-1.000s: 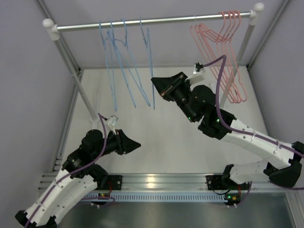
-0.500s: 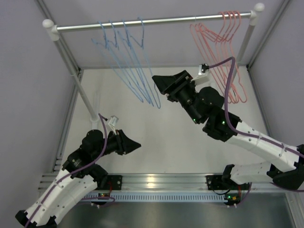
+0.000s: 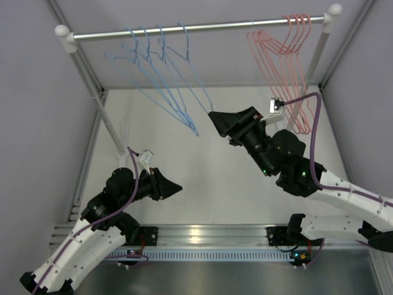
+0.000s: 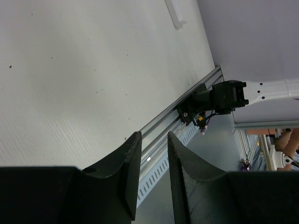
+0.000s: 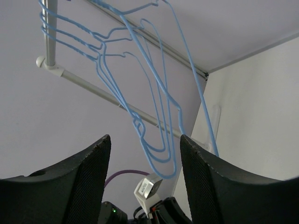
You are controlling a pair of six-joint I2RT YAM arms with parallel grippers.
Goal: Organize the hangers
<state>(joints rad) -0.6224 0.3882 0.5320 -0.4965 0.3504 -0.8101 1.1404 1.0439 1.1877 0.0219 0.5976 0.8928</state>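
Sorting looked nearly finished on the thick silver metal rail (image 3: 202, 26), with light blue wire hangers (image 3: 166, 98) hooked along its left stretch and pink-red wire hangers (image 3: 288, 67) bunched at its right end. The right gripper (image 3: 216, 120), wide open and empty, sat just beside the blue set's tilted lower corners, so levelling them seemed next. The left gripper (image 3: 177, 186), narrowly parted and empty, lay well apart.
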